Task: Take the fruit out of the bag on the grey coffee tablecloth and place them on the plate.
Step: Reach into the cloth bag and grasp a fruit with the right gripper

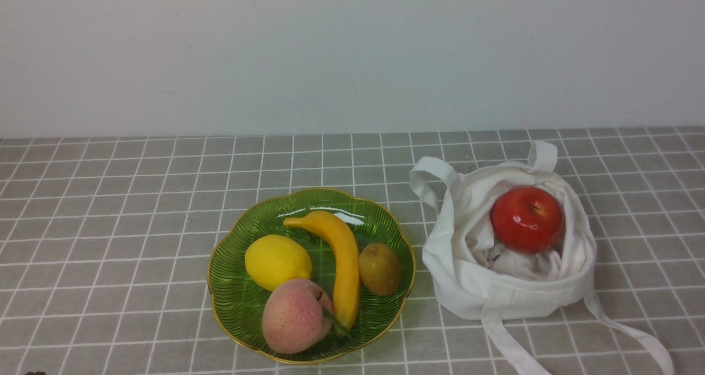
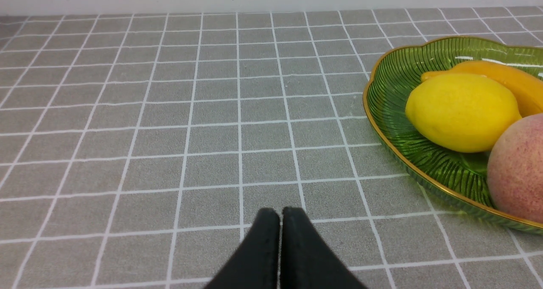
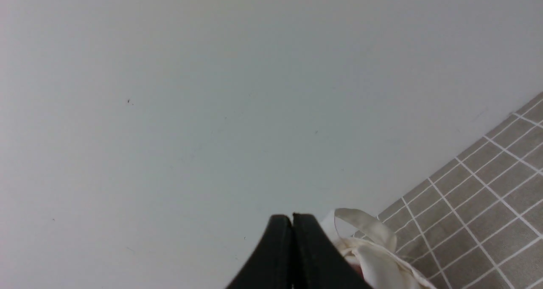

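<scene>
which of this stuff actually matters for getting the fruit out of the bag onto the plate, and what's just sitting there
For the job: red apple, white bag holding it, green plate, grey tablecloth.
Just lying about: lemon, banana, peach, kiwi, all already on the plate.

A lemon (image 1: 277, 262), banana (image 1: 341, 259), kiwi (image 1: 380, 268) and peach (image 1: 294, 315) lie close together.
</scene>
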